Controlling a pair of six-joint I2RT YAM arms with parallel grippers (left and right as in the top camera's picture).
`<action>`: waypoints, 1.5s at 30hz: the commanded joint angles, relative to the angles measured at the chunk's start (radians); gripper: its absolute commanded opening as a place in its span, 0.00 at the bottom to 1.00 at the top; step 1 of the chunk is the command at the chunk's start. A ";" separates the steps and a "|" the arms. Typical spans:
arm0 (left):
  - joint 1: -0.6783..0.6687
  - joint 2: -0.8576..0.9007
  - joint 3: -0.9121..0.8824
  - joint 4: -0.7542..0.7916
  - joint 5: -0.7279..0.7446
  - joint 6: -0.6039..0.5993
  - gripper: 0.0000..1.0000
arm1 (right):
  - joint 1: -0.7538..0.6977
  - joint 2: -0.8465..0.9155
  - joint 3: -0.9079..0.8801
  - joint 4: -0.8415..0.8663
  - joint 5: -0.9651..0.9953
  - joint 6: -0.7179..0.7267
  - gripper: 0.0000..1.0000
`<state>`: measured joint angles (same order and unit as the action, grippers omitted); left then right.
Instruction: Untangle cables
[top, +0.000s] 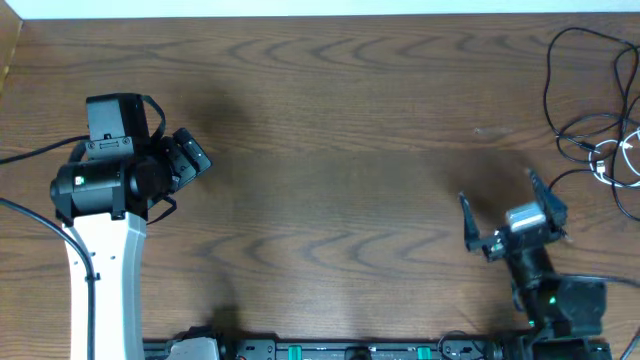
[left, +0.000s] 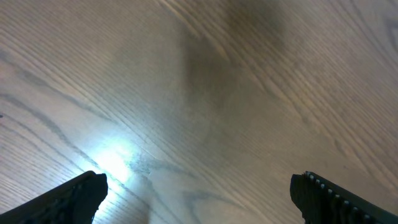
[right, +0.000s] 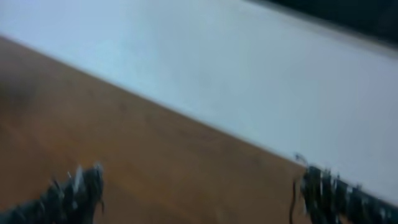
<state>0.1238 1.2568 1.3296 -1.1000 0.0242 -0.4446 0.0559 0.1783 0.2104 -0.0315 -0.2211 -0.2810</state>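
The cables (top: 592, 110) lie in a loose tangle at the far right of the wooden table (top: 330, 150): thin black loops with a short white cord (top: 612, 162) among them, running off the right edge. My right gripper (top: 503, 203) is open and empty, left of and nearer than the tangle, not touching it. Its wrist view is blurred and shows open fingers (right: 199, 193) over bare wood and a pale wall; no cable shows clearly there. My left gripper (top: 190, 155) is far off at the left. Its fingers (left: 199, 196) are wide apart over bare wood.
The left arm's white link (top: 100, 270) and thick black wires (top: 30, 155) take up the near left. The right arm's base (top: 565, 310) stands at the near right. A dark rail (top: 350, 350) runs along the front edge. A pale wall (right: 249, 68) borders the far edge.
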 joint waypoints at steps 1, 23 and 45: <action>0.006 -0.003 -0.002 -0.003 -0.002 0.003 0.99 | 0.004 -0.129 -0.152 0.044 0.013 0.028 0.99; 0.006 -0.003 -0.002 -0.003 -0.002 0.003 0.99 | 0.005 -0.173 -0.205 -0.029 0.028 0.052 0.99; 0.003 -0.790 -0.644 0.718 0.029 0.294 0.99 | 0.005 -0.173 -0.205 -0.029 0.028 0.052 0.99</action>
<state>0.1246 0.5987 0.8616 -0.5285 -0.0185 -0.3092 0.0566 0.0120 0.0067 -0.0547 -0.2001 -0.2420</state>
